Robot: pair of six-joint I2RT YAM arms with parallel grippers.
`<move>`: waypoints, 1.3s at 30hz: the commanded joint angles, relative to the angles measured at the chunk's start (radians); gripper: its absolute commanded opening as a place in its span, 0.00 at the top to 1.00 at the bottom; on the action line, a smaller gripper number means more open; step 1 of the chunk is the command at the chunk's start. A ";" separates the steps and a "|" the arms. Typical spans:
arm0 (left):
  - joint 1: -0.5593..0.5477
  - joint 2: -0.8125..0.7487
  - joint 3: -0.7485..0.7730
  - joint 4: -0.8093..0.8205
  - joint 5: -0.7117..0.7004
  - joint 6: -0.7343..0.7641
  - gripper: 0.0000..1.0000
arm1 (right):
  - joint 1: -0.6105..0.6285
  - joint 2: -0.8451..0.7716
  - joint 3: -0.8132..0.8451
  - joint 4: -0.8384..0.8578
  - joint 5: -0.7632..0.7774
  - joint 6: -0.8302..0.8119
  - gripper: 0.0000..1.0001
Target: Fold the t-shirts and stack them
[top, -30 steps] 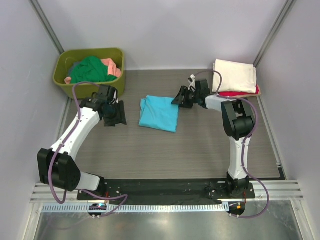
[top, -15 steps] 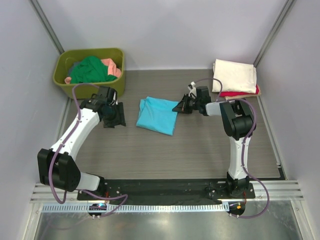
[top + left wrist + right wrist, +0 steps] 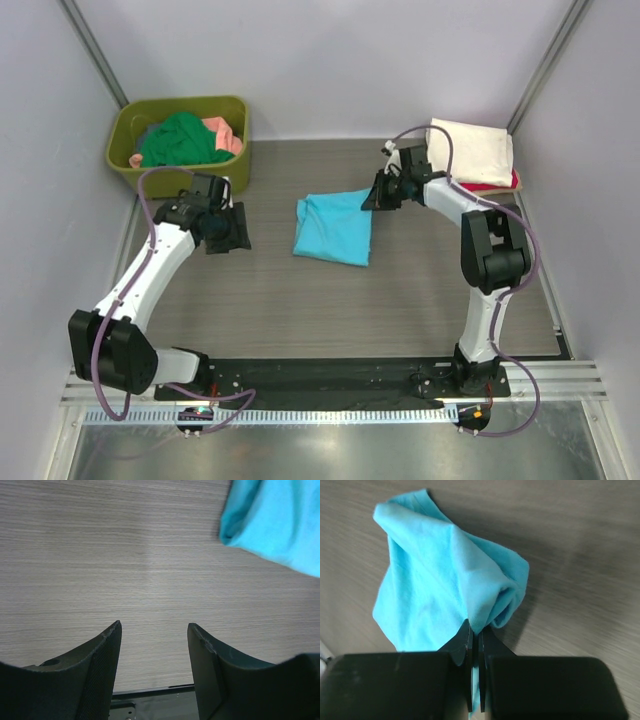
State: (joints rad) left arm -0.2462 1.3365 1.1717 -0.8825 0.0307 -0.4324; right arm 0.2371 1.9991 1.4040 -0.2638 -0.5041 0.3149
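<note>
A folded turquoise-blue t-shirt [image 3: 335, 228] lies mid-table; its right edge is lifted. My right gripper [image 3: 374, 198] is shut on that edge, and the right wrist view shows the turquoise t-shirt [image 3: 440, 585] pinched between the closed fingertips [image 3: 465, 636]. My left gripper [image 3: 238, 228] hangs open to the left of the shirt, apart from it; in the left wrist view its fingers [image 3: 107, 650] frame bare table, with a corner of the turquoise t-shirt [image 3: 280, 525] at upper right. A cream-white t-shirt [image 3: 470, 150] lies folded on a red one [image 3: 490, 187] at back right.
An olive-green tub [image 3: 180, 143] at back left holds a dark green t-shirt [image 3: 180, 138] and a salmon-pink one [image 3: 228, 137]. Grey walls enclose the wood-grain table [image 3: 330, 310] on three sides. A black base plate [image 3: 330, 375] runs along the near edge.
My right gripper closed on the turquoise t-shirt's right edge, then pulled it up and to the right toward the stack; the shirt shifted right. The left arm barely moved.
</note>
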 commanded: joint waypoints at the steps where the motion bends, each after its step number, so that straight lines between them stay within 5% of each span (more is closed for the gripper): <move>1: 0.005 -0.045 -0.007 0.039 0.011 0.015 0.43 | -0.042 -0.086 0.099 -0.123 0.127 -0.123 0.99; 8: 0.005 -0.056 -0.012 0.039 -0.015 0.020 0.43 | -0.108 -0.132 0.225 -0.198 0.252 -0.266 0.99; 16: 0.002 -0.050 -0.014 0.040 -0.020 0.023 0.43 | -0.150 -0.160 0.306 -0.186 0.568 -0.425 0.99; 29: 0.002 -0.010 -0.015 0.042 -0.005 0.023 0.45 | -0.265 -0.246 0.253 0.089 0.516 -0.582 0.99; 39: 0.002 0.001 -0.015 0.040 -0.012 0.023 0.47 | -0.288 -0.211 0.329 0.126 0.460 -0.632 0.99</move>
State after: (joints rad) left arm -0.2466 1.3331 1.1557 -0.8707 0.0193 -0.4316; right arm -0.0517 1.8149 1.6569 -0.2413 -0.0265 -0.2852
